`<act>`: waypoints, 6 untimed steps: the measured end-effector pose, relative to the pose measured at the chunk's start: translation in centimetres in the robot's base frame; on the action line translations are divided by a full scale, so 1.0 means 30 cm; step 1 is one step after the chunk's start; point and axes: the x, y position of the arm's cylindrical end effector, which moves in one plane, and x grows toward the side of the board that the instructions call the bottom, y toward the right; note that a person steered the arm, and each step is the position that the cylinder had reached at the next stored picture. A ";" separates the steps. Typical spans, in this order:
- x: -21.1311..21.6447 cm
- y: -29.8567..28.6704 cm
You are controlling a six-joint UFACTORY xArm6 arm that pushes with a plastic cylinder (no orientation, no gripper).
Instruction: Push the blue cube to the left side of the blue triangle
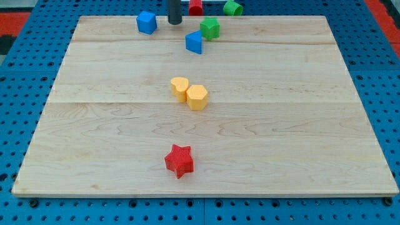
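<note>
The blue cube [146, 22] sits near the view's top edge of the wooden board [281, 125], left of centre. The blue triangle [194, 42] lies lower and to its right. My tip [174, 22] is at the board's top edge, between them: just right of the blue cube and up-left of the blue triangle, with a small gap to each.
A green block [210, 28] touches the blue triangle's upper right. A red block [195, 7] and a green block [232, 7] lie at the view's top, off the board. A yellow heart [179, 88] and yellow hexagon [197, 97] sit mid-board. A red star [179, 160] lies lower.
</note>
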 end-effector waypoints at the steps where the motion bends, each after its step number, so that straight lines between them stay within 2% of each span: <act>1: 0.000 -0.019; 4: -0.001 -0.246; 6: 0.150 -0.447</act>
